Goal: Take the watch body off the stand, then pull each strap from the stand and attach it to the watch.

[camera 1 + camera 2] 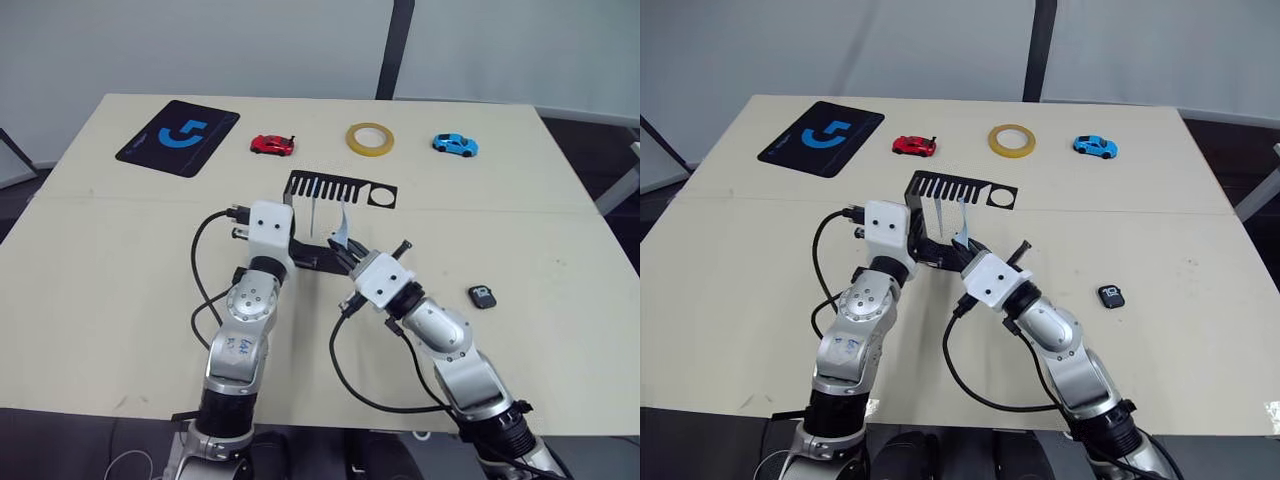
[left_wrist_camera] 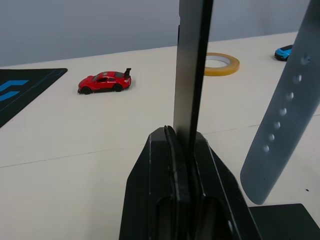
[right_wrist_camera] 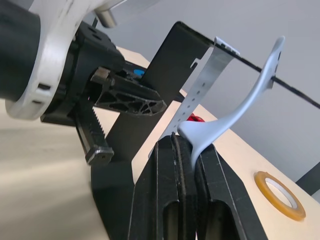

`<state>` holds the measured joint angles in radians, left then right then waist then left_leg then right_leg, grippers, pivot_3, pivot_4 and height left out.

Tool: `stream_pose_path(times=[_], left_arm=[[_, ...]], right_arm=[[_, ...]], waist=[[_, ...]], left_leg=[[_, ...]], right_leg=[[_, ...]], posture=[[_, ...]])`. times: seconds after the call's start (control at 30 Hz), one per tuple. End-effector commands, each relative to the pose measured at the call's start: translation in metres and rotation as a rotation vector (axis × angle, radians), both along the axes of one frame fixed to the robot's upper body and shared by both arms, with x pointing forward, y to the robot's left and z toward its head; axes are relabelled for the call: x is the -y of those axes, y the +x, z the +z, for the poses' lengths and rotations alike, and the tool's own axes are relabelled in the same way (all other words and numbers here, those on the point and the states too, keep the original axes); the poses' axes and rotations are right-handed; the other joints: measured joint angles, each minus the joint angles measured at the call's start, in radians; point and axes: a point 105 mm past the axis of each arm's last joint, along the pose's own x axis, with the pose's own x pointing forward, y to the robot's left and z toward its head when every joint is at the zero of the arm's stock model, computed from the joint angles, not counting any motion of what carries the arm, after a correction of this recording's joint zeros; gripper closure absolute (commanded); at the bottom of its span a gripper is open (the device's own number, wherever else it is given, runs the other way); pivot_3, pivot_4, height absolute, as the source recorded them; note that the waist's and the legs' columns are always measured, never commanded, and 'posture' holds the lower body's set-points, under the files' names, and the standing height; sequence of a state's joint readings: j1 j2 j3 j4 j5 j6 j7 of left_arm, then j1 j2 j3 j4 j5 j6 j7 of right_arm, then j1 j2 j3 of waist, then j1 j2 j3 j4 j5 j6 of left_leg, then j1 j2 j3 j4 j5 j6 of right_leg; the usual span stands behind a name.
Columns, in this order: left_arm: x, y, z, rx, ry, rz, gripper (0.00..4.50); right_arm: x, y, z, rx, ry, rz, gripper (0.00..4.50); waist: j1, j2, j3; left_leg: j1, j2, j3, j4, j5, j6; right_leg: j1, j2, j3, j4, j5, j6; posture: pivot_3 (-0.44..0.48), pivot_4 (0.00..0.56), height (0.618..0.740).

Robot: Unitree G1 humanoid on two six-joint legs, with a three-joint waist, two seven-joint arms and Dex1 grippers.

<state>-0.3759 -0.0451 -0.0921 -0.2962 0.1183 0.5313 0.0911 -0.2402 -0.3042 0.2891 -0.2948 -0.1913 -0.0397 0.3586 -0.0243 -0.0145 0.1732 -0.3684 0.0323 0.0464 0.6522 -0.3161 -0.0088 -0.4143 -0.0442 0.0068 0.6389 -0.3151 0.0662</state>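
The black stand [image 1: 340, 190] rises at mid-table, and my left gripper [image 2: 181, 137] is shut on its thin upright from the left. One pale grey-blue strap [image 3: 201, 92] hangs straight down from the comb-slotted top plate. My right gripper [image 3: 189, 145] is shut on the lower end of the other strap [image 3: 242, 106], which bends up to the plate's edge, where its upper end still sits. The watch body [image 1: 482, 297], a small black rounded square with white marks, lies flat on the table to the right of my right arm, clear of both grippers.
Along the table's far side lie a black mat with a blue logo [image 1: 178, 136], a red toy car [image 1: 272, 144], a yellow tape roll [image 1: 369, 138] and a blue toy car [image 1: 455, 145]. A seam crosses the tabletop just behind the stand.
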Motion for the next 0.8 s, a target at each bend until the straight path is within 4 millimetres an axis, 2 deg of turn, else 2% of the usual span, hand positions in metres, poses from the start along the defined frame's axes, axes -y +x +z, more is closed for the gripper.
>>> stream_pose_path(times=[0.03, 0.2, 0.37, 0.43, 0.47, 0.53, 0.6, 0.8], left_arm=[[-0.004, -0.001, 0.004, 0.018, -0.006, 0.014, 4.5], [-0.003, -0.001, 0.004, 0.022, -0.004, 0.01, 4.5], [0.0, -0.002, 0.006, 0.025, -0.025, -0.023, 4.5], [0.0, -0.003, 0.007, 0.03, -0.029, -0.032, 3.7], [0.001, -0.003, 0.007, 0.031, -0.026, -0.036, 3.49], [0.002, -0.003, 0.006, 0.029, 0.0, -0.038, 2.49], [0.004, -0.004, 0.006, 0.026, 0.013, -0.065, 1.68], [-0.008, -0.016, -0.002, -0.004, 0.05, -0.078, 1.68]], right_arm=[[0.006, -0.013, 0.01, 0.048, 0.008, 0.034, 4.46], [0.015, -0.018, 0.009, 0.058, -0.001, 0.044, 4.46], [0.026, -0.019, 0.014, 0.021, 0.083, 0.043, 4.46], [0.029, -0.02, 0.015, -0.006, 0.11, 0.065, 4.5], [0.03, -0.021, 0.014, -0.017, 0.111, 0.075, 4.5], [0.031, -0.023, 0.012, -0.04, 0.111, 0.099, 4.5], [0.033, -0.023, 0.011, -0.081, 0.136, 0.124, 4.5], [0.039, -0.028, 0.01, -0.234, 0.194, 0.204, 4.5]], waist=[[0.0, 0.0, 0.0], [-0.003, -0.001, 0.0], [0.0, -0.001, 0.0], [0.0, -0.001, 0.0], [-0.001, -0.001, 0.0], [0.0, -0.001, 0.0], [-0.001, -0.001, 0.0], [-0.001, -0.001, 0.0]], left_leg=[[0.0, 0.0, 0.0, 0.0, 0.0, 0.0], [0.001, 0.0, 0.0, 0.0, 0.001, 0.0], [0.001, 0.0, 0.0, 0.0, 0.001, 0.0], [0.0, 0.0, 0.0, 0.0, 0.001, 0.0], [0.001, 0.0, 0.0, 0.0, 0.001, 0.0], [0.001, 0.0, 0.0, 0.0, 0.001, 0.0], [0.001, 0.0, 0.0, 0.0, 0.001, 0.0], [0.001, 0.0, 0.0, 0.0, 0.001, 0.0]], right_leg=[[0.0, 0.0, 0.0, 0.0, 0.0, 0.0], [0.0, 0.001, 0.0, -0.001, 0.0, 0.0], [0.0, 0.001, 0.0, 0.0, 0.0, 0.0], [0.0, 0.0, 0.0, 0.001, 0.0, 0.0], [0.0, 0.001, 0.0, 0.001, 0.0, 0.0], [0.0, 0.001, 0.0, 0.001, 0.0, 0.0], [0.0, 0.001, 0.0, 0.001, 0.0, 0.0], [0.0, 0.001, 0.0, 0.002, 0.0, 0.0]], posture=[[0.0, 0.15, 0.74], [0.0, 0.15, 0.74], [0.0, 0.15, 0.74], [0.0, 0.15, 0.74], [0.0, 0.15, 0.74], [0.0, 0.15, 0.74], [0.0, 0.15, 0.74], [0.0, 0.15, 0.74]])
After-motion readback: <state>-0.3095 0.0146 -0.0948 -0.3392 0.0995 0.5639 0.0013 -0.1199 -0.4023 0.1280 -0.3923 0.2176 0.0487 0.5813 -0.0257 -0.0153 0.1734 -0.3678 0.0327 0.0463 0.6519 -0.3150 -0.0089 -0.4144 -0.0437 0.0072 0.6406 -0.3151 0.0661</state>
